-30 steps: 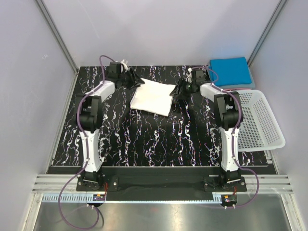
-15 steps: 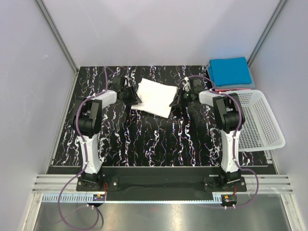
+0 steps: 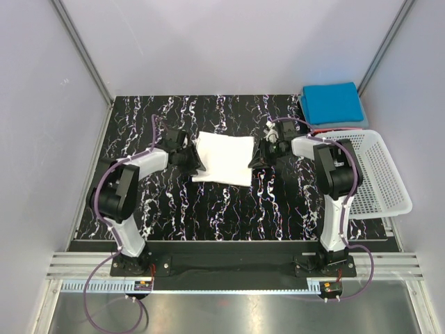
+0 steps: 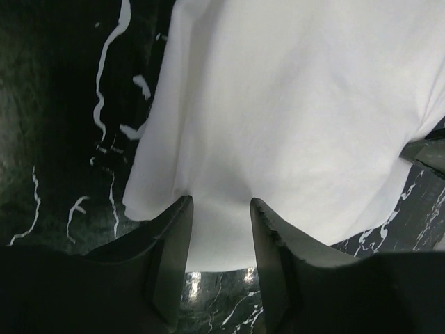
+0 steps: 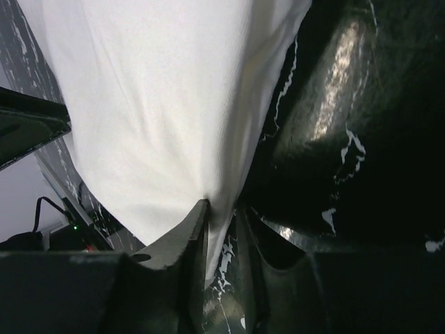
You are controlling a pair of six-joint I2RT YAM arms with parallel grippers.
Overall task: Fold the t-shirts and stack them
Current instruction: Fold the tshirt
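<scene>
My right end effector pinches the white t-shirt hem narrowly; my left end effector straddles its opposite edge, half-spread. I'd lift both evenly, keeping cloth taut.

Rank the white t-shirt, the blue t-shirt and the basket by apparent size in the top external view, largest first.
1. basket, clearly the largest.
2. and 3. white t-shirt and blue t-shirt: both folded and too close in apparent area to rank.

A black, white-veined marble-patterned tabletop is enclosed by plain pale walls. Aluminium rails are seen along its near edge, with glare reflected below.
</scene>
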